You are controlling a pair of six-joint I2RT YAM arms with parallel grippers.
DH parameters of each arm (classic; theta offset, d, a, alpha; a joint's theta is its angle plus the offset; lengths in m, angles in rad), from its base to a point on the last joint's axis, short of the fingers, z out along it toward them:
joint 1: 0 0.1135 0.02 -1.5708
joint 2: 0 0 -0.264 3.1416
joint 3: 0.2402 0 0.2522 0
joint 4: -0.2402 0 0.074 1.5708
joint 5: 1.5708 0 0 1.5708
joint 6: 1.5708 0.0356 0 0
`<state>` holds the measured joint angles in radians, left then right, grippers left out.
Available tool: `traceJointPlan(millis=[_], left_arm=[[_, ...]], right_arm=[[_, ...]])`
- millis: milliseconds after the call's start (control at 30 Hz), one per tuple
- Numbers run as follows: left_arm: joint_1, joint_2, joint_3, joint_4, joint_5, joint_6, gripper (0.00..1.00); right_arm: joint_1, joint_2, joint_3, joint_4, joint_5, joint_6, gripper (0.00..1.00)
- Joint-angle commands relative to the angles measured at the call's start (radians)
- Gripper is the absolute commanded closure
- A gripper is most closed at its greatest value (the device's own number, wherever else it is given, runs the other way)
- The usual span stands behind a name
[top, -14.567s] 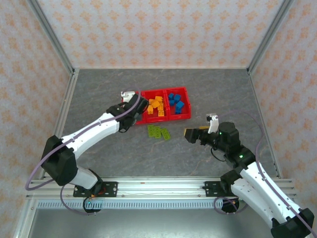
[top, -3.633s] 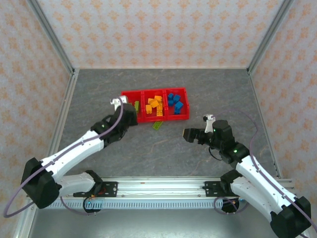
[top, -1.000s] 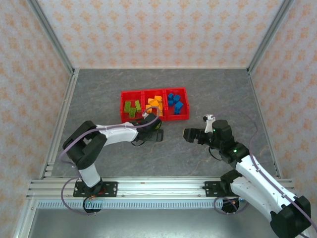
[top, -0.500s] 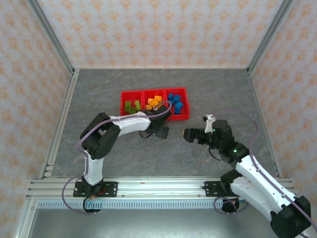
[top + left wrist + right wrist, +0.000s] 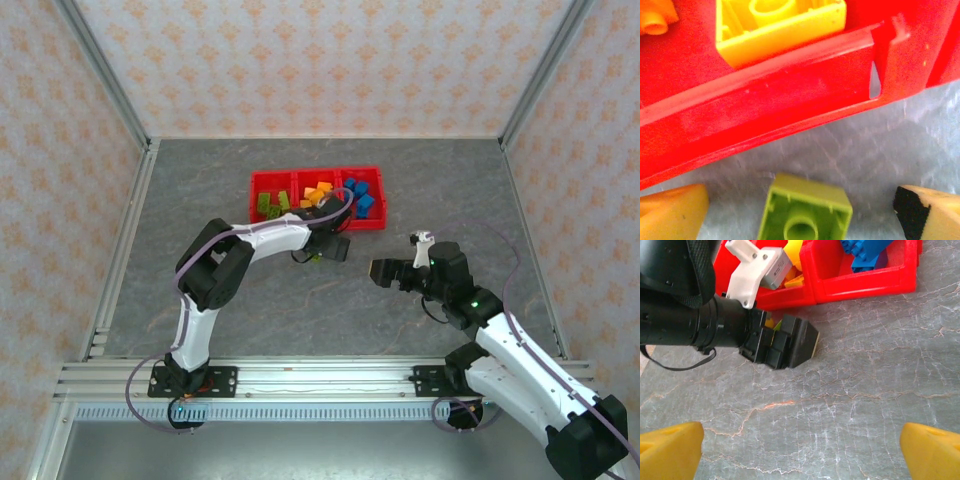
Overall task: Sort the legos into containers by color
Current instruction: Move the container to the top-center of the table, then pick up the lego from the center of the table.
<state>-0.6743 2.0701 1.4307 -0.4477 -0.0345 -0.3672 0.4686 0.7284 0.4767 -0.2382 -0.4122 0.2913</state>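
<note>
Bright red three-compartment plastic tray (image 5: 315,172) holds green, orange-yellow and blue bricks sorted by colour. One olive-green plastic brick (image 5: 806,205) appears left to sort: it lies on the grey table (image 5: 250,300) beside the tray's near wall, between the spread fingers of the left gripper (image 5: 800,216). The right gripper (image 5: 800,445) hangs wide open, well apart.

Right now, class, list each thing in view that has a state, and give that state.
Left gripper, open, fingers either side of the green brick, not closed on it.
Right gripper, open, empty.
Green brick, on the table, outside the tray.
Tray, bricks in all three bins.
</note>
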Motion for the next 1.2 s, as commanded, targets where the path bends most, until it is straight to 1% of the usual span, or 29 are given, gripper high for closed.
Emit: traceJointPlan(millis=[0, 67, 167, 233, 400, 533, 633, 733, 833, 900, 933, 1000, 1100, 1167], left_arm=[[0.025, 0.027, 0.045, 0.151, -0.051, -0.003, 0.09], [0.025, 0.018, 0.035, 0.138, -0.041, -0.014, 0.16], [0.025, -0.009, -0.012, 0.149, -0.036, -0.033, 0.22], [0.026, -0.023, -0.036, 0.143, -0.038, -0.047, 0.24], [0.023, -0.054, -0.081, 0.129, -0.037, -0.072, 0.23], [0.014, -0.071, -0.097, 0.114, -0.032, -0.056, 0.22], [0.000, -0.077, -0.101, 0.089, -0.021, -0.031, 0.24], [-0.013, -0.089, -0.120, 0.071, -0.037, -0.024, 0.29], [-0.014, -0.098, -0.150, 0.078, -0.029, -0.031, 0.35], [-0.014, -0.099, -0.159, 0.075, -0.033, -0.040, 0.41], [-0.014, -0.100, -0.161, 0.072, -0.037, -0.046, 0.46], [-0.014, -0.111, -0.165, 0.066, -0.051, -0.064, 0.63], [-0.016, -0.155, -0.198, 0.071, -0.081, -0.097, 0.67], [-0.017, -0.226, -0.232, 0.082, -0.103, -0.114, 0.67]], right_arm=[[0.005, -0.011, 0.002, 0.005, -0.004, -0.012, 0.00], [0.005, -0.011, 0.002, 0.005, -0.004, -0.011, 0.00], [0.005, -0.011, 0.001, 0.004, -0.004, -0.012, 0.00], [0.005, -0.011, 0.000, 0.004, -0.005, -0.011, 0.00], [0.005, -0.010, 0.000, 0.005, -0.004, -0.012, 0.00], [0.005, -0.011, 0.000, 0.006, -0.003, -0.011, 0.00], [0.005, -0.010, 0.000, 0.006, -0.003, -0.012, 0.00], [0.005, -0.009, 0.000, 0.006, -0.001, -0.012, 0.00], [0.005, -0.007, 0.000, 0.006, -0.001, -0.012, 0.00], [0.005, -0.006, 0.000, 0.006, -0.001, -0.011, 0.00], [0.005, -0.007, 0.000, 0.006, 0.000, -0.010, 0.00], [0.005, -0.007, 0.000, 0.005, 0.002, -0.010, 0.00], [0.005, -0.006, 0.000, 0.004, 0.001, -0.010, 0.00], [0.005, -0.006, 0.000, 0.004, 0.002, -0.011, 0.00]])
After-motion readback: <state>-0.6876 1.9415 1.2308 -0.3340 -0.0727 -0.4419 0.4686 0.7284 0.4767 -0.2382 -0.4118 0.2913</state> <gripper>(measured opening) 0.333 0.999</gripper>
